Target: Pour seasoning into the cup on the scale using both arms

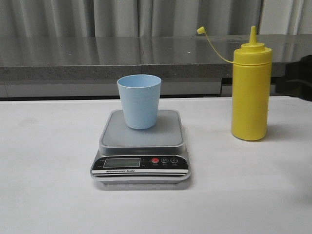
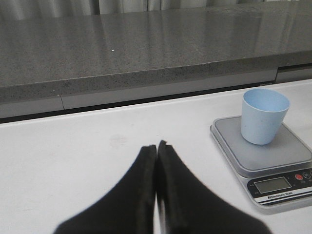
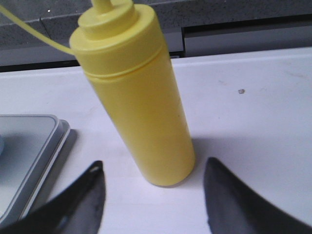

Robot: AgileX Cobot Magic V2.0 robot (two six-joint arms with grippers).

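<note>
Standing upright on the white worktop (image 1: 48, 195), the tall yellow plastic squeeze bottle (image 1: 251, 92) is seen to the right of the flat digital kitchen scale (image 1: 141, 148), well apart from it. Its small cap (image 1: 200, 30) hangs out to the side on a thin yellow tether. On the scale's grey platform the small pale blue tapered plastic cup (image 1: 139, 101) is set upright, towards the rear edge. The LCD display (image 1: 122, 163) is too faint for any reading to be made out, and the red button (image 1: 155, 160) lies just beside it.

Only the right gripper is partly seen in the front view, at the right edge. In the left wrist view the left gripper (image 2: 156, 151) is clenched, its dark fingers pressed together with nothing between them, and is held over bare worktop to the left of the scale. In the right wrist view the right gripper (image 3: 153, 187) is spread wide, one finger at each side of the bottle's base, neither touching it. The bottle's nozzle is cut off there, and only a corner of the scale shows.

Behind the worktop a dark grey speckled ledge (image 1: 97, 56) is seen, backed by pale grey curtains (image 1: 73, 17).
</note>
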